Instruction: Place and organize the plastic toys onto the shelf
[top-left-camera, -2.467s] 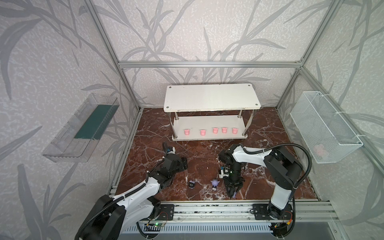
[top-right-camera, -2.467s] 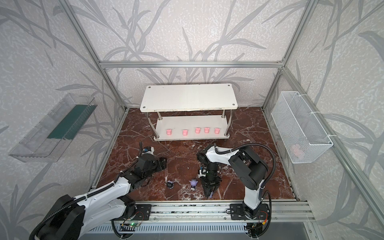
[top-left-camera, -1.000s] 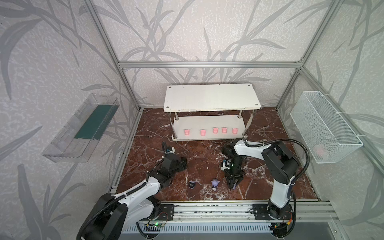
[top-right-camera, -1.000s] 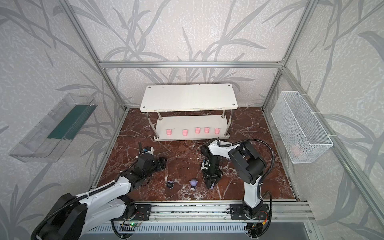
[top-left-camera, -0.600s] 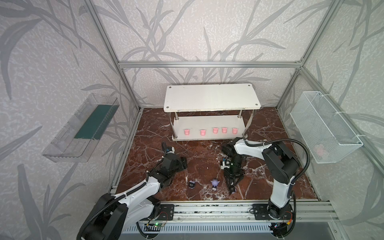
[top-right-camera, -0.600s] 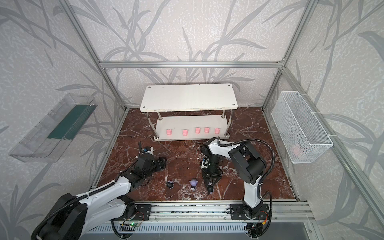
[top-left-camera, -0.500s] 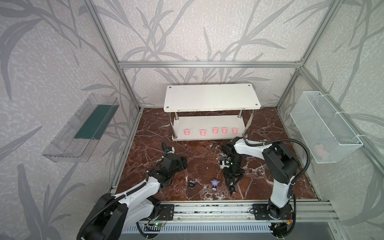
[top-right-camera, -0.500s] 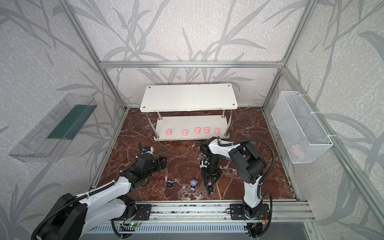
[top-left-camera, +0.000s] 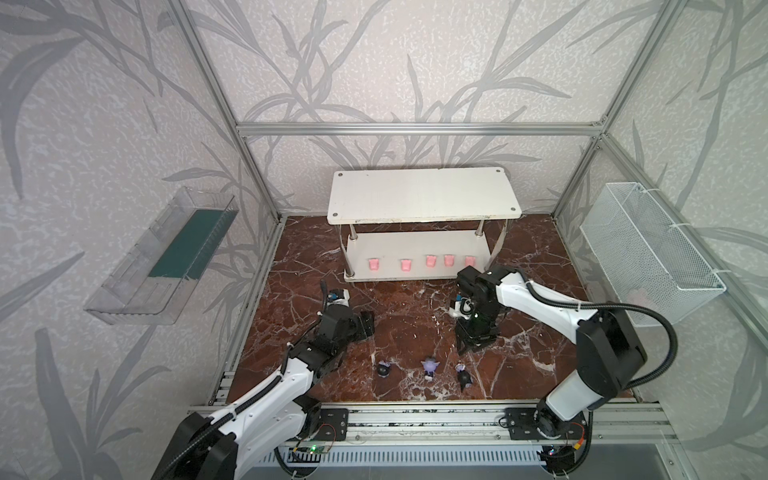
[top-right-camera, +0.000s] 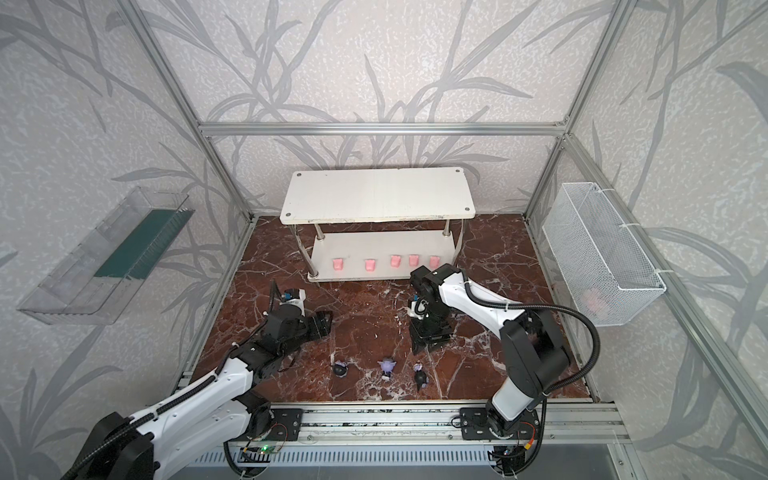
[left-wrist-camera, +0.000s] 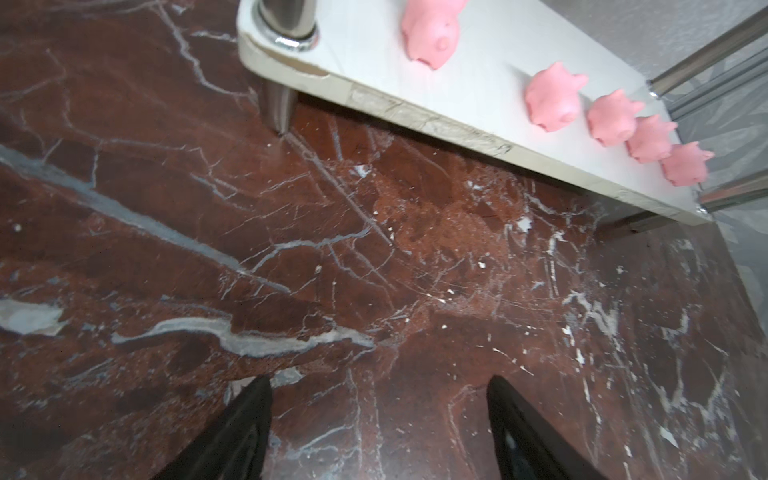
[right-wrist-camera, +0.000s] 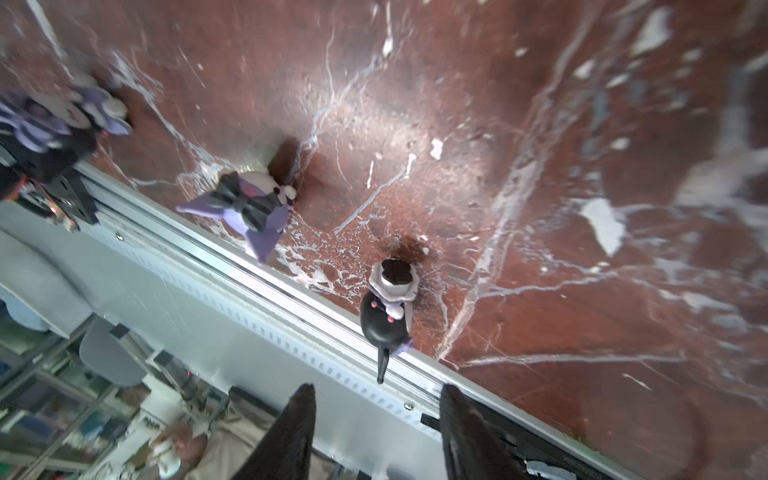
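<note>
Nearest the front rail, three big-headed figurines sat in a row on the marble worktop (top-left-camera: 407, 316), none yet on the shelf. They were a black figurine (right-wrist-camera: 386, 320), a lilac figurine (right-wrist-camera: 249, 208) just beside it, and a second black one (top-left-camera: 383, 368) beyond that. Whether the first stood or lay tipped could not be told.

The right pincer (right-wrist-camera: 376, 395) hung just behind that first black figurine, released, with nothing between its jaws. The step was probably to set this figurine down and back away. To do it well, the jaws would need to come free of the round body and the thin tail, rise gently, and keep clear of the lilac neighbour.

Farther back, the left pincer (left-wrist-camera: 379, 384) was spread wide and empty over bare marble.

At the back stood the shelf (top-left-camera: 424, 195). Five pink piglets (top-left-camera: 430, 260) lined the front of its lower tier, so the bare upper board looked the easier place for the figurines.
</note>
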